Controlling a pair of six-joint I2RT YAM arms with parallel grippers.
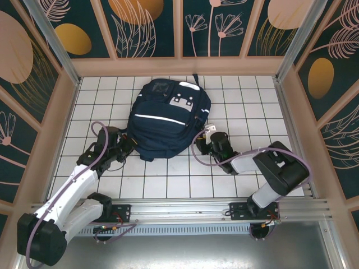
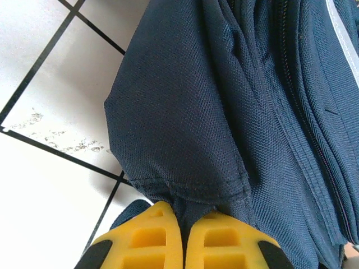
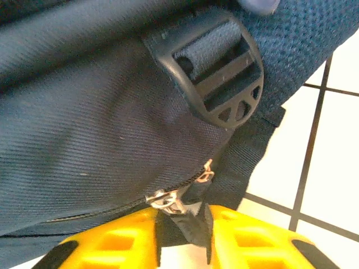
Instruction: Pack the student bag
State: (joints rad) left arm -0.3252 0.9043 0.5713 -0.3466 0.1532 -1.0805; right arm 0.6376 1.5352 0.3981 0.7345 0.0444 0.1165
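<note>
The student bag (image 1: 168, 120), navy blue with white stripes, lies flat on the white tiled table. My left gripper (image 1: 128, 147) is at its near left corner. In the left wrist view the yellow fingers (image 2: 151, 235) are pressed together on a fold of the bag's fabric (image 2: 224, 112). My right gripper (image 1: 203, 143) is at the bag's near right side. In the right wrist view its jaws stand apart around the black zipper pull tab (image 3: 193, 221), just below the metal slider (image 3: 165, 200) on the bag (image 3: 84, 140).
A black plastic strap buckle (image 3: 216, 73) sits on the bag just above the zipper. Wooden walls (image 1: 179, 66) enclose the table on three sides. An aluminium rail (image 1: 185, 210) runs along the near edge at the arm bases.
</note>
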